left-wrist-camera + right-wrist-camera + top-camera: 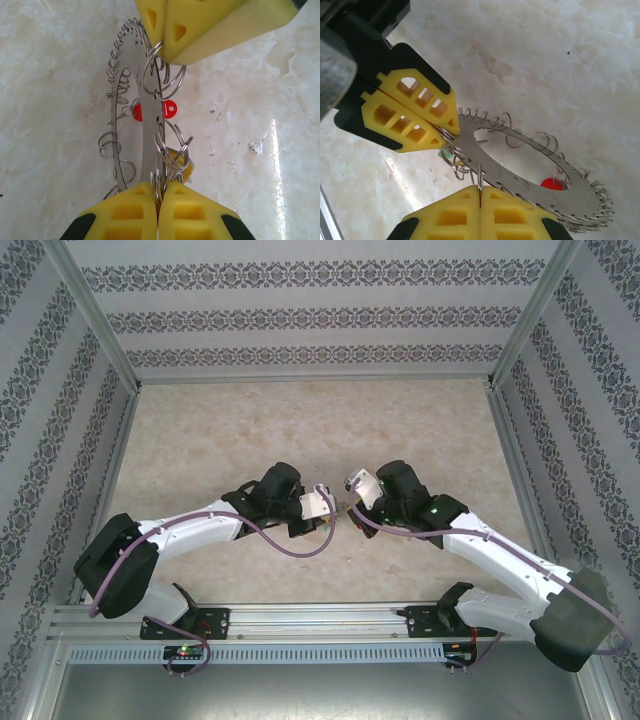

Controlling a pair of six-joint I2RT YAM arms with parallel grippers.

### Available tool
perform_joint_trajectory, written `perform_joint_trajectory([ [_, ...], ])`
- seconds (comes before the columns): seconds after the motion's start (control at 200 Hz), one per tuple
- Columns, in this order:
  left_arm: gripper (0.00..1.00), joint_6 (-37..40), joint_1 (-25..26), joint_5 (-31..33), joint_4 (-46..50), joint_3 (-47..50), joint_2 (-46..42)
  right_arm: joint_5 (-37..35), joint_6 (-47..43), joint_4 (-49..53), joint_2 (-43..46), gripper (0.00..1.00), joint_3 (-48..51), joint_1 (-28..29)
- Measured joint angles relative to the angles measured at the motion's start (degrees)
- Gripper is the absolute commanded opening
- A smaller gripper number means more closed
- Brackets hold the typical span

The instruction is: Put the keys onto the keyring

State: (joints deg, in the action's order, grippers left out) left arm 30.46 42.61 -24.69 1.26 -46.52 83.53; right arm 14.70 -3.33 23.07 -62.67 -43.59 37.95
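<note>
meeting over the middle of the pale marble-patterned tabletop, the two white arms are pointing their grippers at each other, tip to tip. between them they are holding the large flat grey metal keyring, a round plate with a wide hole, its rim fringed with small silvery wire loops.

in the left wrist view the left gripper is showing its yellow fingers pressed fully together, pinching a few of the loops at the near edge of the keyring. the ring is standing almost edge-on and running up to the right gripper, which is clamping a loop further along the same edge.

in the right wrist view the right gripper is closing its yellow pads flat against each other on one thin loop at the rim. the left gripper is biting the rim just beside it, jaws shut too.

a small red plastic key tag is hanging by the hole of the keyring, with a second red piece showing next to it. i cannot tell whether the keyring is touching the tabletop.
</note>
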Motion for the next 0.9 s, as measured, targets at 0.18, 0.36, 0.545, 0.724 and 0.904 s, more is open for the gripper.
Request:
perform_joint_trajectory([
  [0.18, 0.0, 0.0, 0.57, 1.27, -0.15, 0.0, 0.0, -0.02, 0.42, 4.52, -1.29, 0.0, -2.29, 0.2],
  [0.36, 0.0, 0.02, 0.57, 1.88, -0.13, 0.0, 0.0, 0.33, 0.44, 7.85, -3.23, 0.0, -3.98, 0.2],
  [0.545, 0.0, 0.04, 0.74, 2.62, -0.13, 0.0, 0.0, -0.11, 1.36, 10.29, -5.49, 0.0, -6.64, 0.2],
  [0.724, 0.0, 0.87, 1.46, 3.19, -0.09, 0.0, 0.0, 1.77, 1.68, 13.49, -6.47, 0.0, -8.41, 0.2],
  [0.904, 0.0, 2.19, 2.1, 4.35, -0.11, 0.0, 0.0, 3.98, 1.99, 17.14, -8.52, 0.0, -11.28, 0.04],
])
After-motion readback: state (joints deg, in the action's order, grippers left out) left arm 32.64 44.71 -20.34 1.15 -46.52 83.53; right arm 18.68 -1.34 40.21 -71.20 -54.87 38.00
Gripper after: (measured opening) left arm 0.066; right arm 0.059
